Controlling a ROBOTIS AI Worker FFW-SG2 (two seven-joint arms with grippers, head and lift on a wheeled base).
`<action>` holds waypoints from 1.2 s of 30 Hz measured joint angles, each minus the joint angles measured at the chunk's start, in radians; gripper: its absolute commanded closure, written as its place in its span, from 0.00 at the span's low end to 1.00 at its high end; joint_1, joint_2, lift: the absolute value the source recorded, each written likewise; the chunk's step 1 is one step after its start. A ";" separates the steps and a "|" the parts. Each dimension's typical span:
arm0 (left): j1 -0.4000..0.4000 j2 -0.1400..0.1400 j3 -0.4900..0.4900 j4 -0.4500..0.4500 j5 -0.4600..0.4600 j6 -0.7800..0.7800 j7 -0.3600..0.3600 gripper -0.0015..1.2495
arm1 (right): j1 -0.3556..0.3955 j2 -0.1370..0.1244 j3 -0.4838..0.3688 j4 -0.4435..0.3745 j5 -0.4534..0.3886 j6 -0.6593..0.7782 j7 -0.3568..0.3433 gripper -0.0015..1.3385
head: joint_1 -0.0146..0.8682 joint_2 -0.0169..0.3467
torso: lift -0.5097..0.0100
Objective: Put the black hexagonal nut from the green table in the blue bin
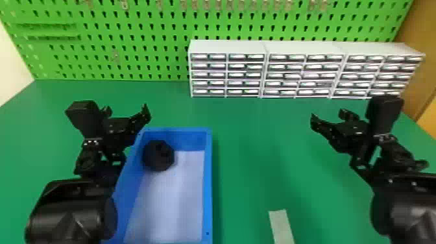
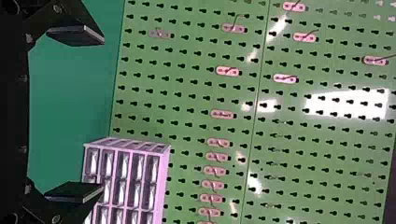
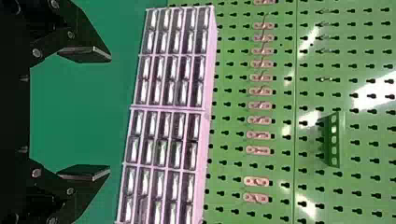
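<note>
Head view: the black nut (image 1: 158, 156) sits in the blue bin (image 1: 209, 181), by the far left corner. The left hand (image 1: 127, 112) is nearer, with the nut to its right; the right hand (image 1: 327, 115) is well apart. The job looks done.

Left wrist view: wide, holding nothing.

Right wrist view: wide and empty too.

Black left gripper (image 1: 126, 112), blue bin (image 1: 209, 178) near it, black hexagonal nut (image 1: 158, 155) inside, and beyond, green pegboard (image 1: 146, 32) dotted dark!

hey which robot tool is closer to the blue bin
The left tool, near the far left corner of the blue bin; the right tool hangs well right of the bin.
</note>
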 measured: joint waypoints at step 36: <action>0.000 0.000 0.003 0.000 0.002 0.000 0.000 0.14 | -0.002 -0.001 0.005 0.000 0.001 0.004 0.000 0.32 | 0.79 0.19 | 0.79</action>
